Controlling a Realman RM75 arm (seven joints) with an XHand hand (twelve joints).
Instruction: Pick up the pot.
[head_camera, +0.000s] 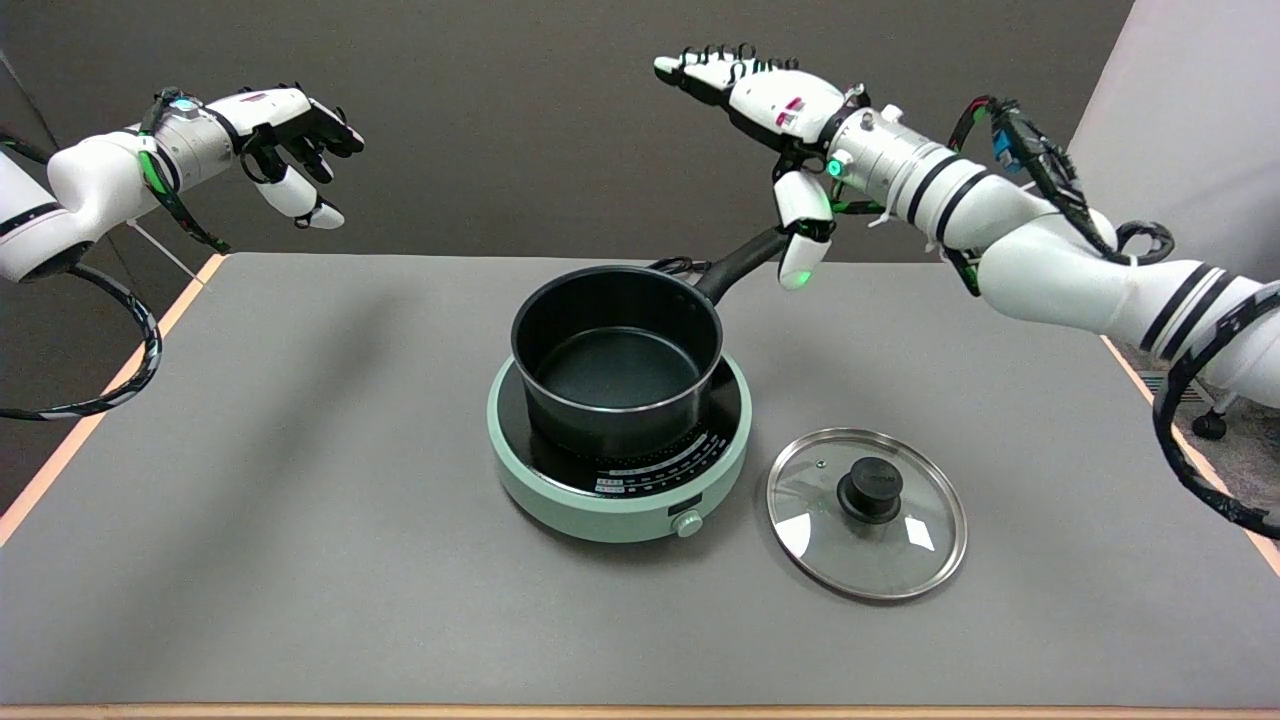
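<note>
Item: pot (617, 360), black, lidless, seated on the green cooker (620, 475) mid-table (300, 500); handle (738, 262) points to the far right. Lid (867, 512), glass, flat on the table just right of the cooker, apart from it. Right hand (775, 110): raised above the handle's end, fingers extended and spread, thumb hanging beside the handle tip, holding nothing; contact with the handle cannot be told. Progress: lift not begun. Remaining, by judgement: lower the hand, close on the handle, raise the pot clear.
</note>
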